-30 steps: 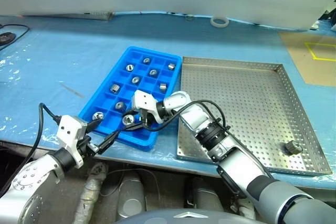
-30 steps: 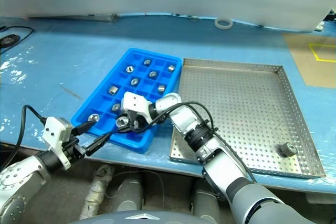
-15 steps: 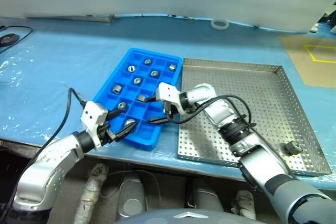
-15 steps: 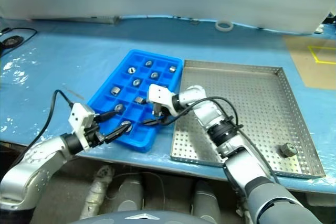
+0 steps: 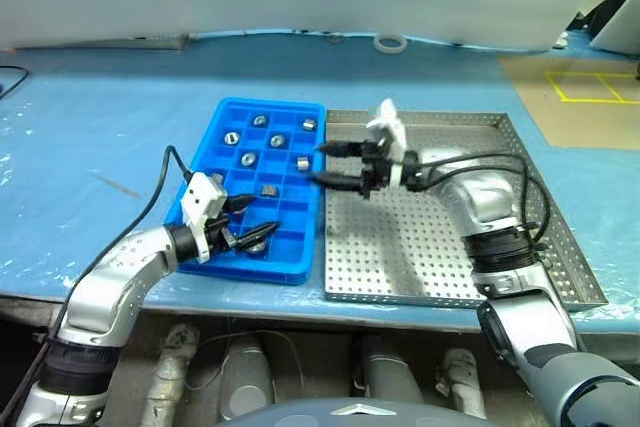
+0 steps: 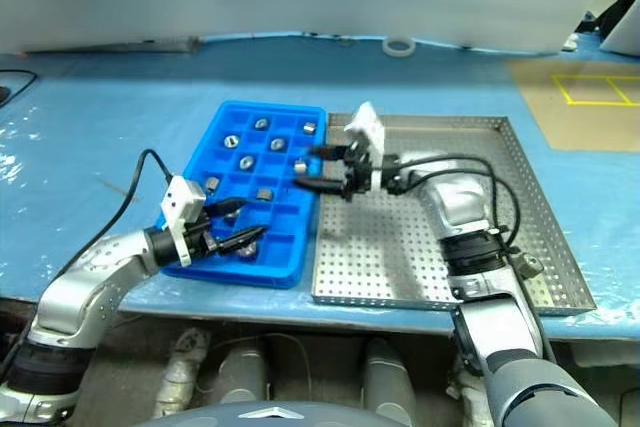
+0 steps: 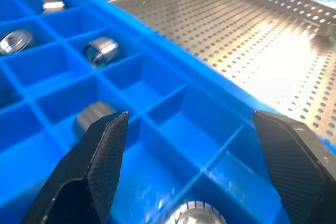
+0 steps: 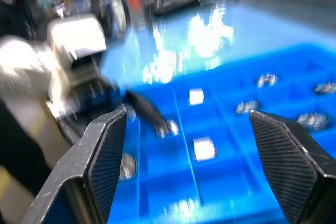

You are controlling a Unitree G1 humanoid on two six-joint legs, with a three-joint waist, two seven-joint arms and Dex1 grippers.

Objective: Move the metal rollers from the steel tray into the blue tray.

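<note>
Right gripper (image 5: 330, 164) stands with jaws apart and empty above the seam between the blue tray (image 5: 205, 173) and steel tray (image 5: 505, 127). Most metal rollers (image 5: 247, 158) already sit in blue compartments; one lies near the steel tray's right rim (image 6: 528, 265). Left gripper (image 5: 252, 219), also spread and empty, hovers over the blue tray's near cells. Recommended: swing the right arm to that remaining roller, descend squarely and close across its round sides.

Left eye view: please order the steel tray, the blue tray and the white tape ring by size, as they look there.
1. steel tray
2. blue tray
3. white tape ring, smallest by far, although it lies farthest from the camera.
</note>
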